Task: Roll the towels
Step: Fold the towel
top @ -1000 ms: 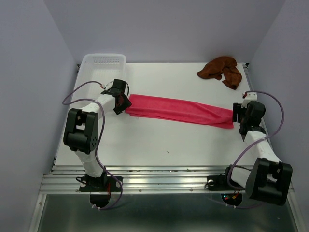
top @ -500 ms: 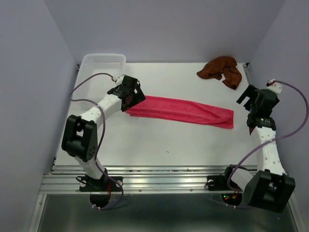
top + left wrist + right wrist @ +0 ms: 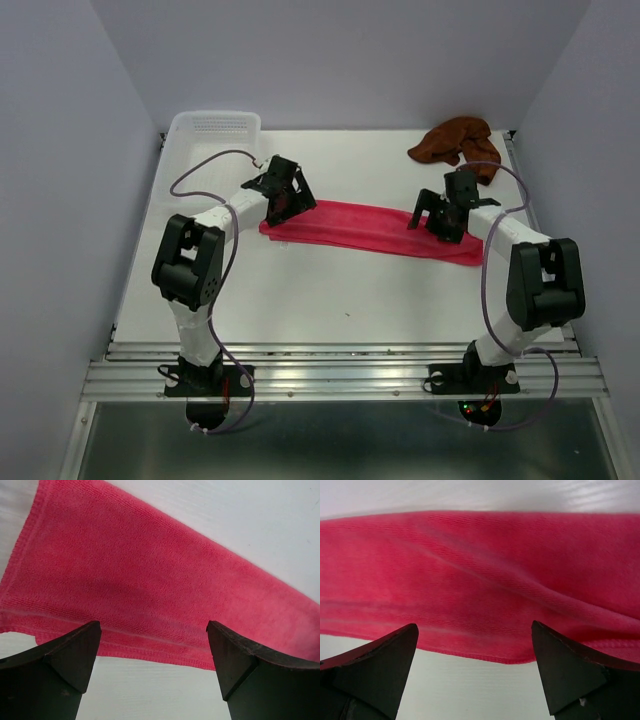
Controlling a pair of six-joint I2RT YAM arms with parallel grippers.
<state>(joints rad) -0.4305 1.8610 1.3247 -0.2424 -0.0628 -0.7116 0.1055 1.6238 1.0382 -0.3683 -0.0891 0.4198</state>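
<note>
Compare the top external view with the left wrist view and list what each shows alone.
Only top external: the crumpled brown towel, the white basket, the right gripper over the right part of the pink towel. Only left wrist: the towel's stitched hem up close, between open fingers. Both: the pink towel flat on the white table, the left gripper over its left end.

My two arms, as logged: white tubular links (image 3: 228,210), bulky black joint housings (image 3: 185,265), one thin lilac cable (image 3: 200,165) looped along each behind the hand. Black left gripper (image 3: 290,212), black right gripper (image 3: 432,225). Dark matte wedge-shaped fingertips (image 3: 65,665) on both. Small red light (image 3: 466,407) at right base.
</note>
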